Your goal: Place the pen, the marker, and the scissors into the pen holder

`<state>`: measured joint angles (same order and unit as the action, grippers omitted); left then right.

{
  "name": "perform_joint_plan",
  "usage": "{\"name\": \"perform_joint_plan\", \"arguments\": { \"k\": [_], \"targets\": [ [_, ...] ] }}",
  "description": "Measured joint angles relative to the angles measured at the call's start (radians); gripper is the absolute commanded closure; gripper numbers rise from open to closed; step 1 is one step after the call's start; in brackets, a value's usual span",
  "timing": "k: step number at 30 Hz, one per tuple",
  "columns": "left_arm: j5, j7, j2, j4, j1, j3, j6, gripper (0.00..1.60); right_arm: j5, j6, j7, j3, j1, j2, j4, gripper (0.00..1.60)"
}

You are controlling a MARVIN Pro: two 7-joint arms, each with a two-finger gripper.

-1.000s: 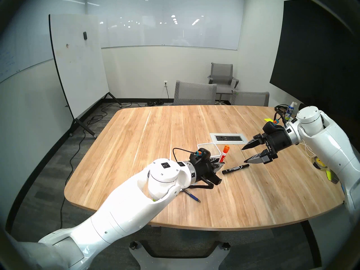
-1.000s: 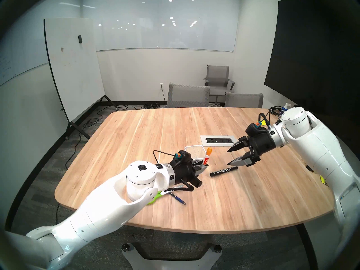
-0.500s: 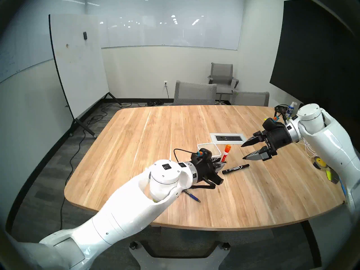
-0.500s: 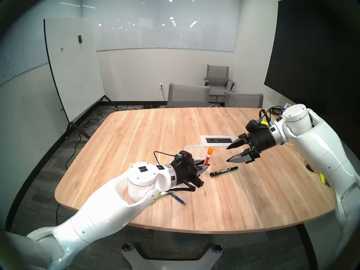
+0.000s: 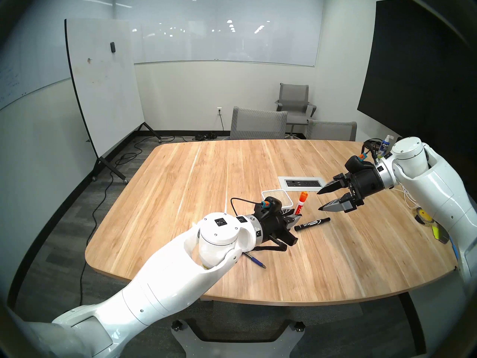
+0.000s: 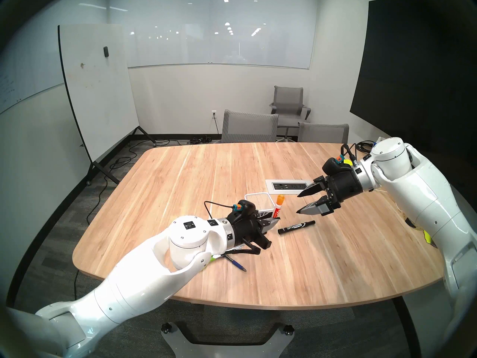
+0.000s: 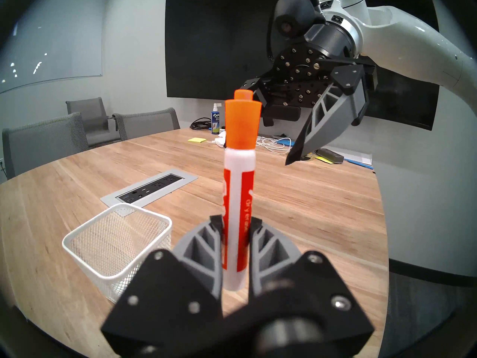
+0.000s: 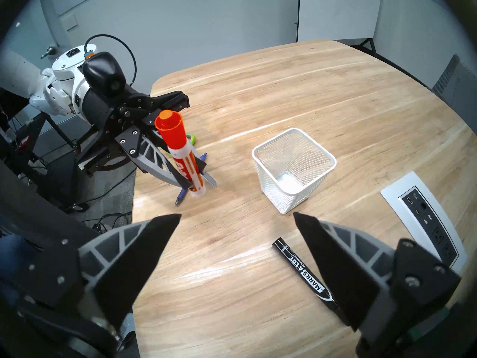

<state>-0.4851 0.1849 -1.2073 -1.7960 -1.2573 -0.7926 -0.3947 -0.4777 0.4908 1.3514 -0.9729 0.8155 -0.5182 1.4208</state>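
Note:
My left gripper (image 7: pixel 236 221) is shut on a white marker (image 7: pixel 238 184) with an orange cap, holding it upright well above the table. The empty white mesh pen holder (image 5: pixel 265 193) stands close beside it, on the far left of the marker. A black marker (image 5: pixel 312 224) lies flat on the table to the right. My right gripper (image 5: pixel 318 201) hovers open above the black marker's far end, its fingertips facing the orange-capped marker. The blue pen (image 5: pixel 254 260) lies near the front edge under my left arm. Only a green bit of the scissors (image 6: pixel 210 258) shows there.
A power outlet panel (image 5: pixel 300 182) is set into the table behind the pen holder. A spray bottle (image 5: pixel 386 143), cables and a tape roll (image 5: pixel 422 215) clutter the right side. Grey chairs (image 5: pixel 258 123) stand at the far edge.
My right gripper has drifted left and slightly farther away, staying open. The left gripper has shifted a little to the right with the orange-capped marker.

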Motion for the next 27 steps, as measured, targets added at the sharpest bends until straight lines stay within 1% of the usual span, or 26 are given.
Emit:
{"name": "perform_joint_plan", "arguments": {
  "k": [14,21,27],
  "targets": [
    [-0.012,0.009,0.001,-0.001,-0.001,-0.001,0.0,1.6,-0.01,-0.005,0.002,0.01,-0.003,0.002,0.003,0.0],
    [-0.014,0.009,0.001,-0.001,-0.001,-0.001,0.0,1.6,-0.019,-0.006,0.003,0.01,-0.009,0.009,0.017,0.0],
    [-0.015,0.009,0.002,-0.001,-0.001,-0.001,0.0,1.6,-0.036,0.008,-0.007,0.008,-0.012,0.017,0.038,0.0]
  ]
}}
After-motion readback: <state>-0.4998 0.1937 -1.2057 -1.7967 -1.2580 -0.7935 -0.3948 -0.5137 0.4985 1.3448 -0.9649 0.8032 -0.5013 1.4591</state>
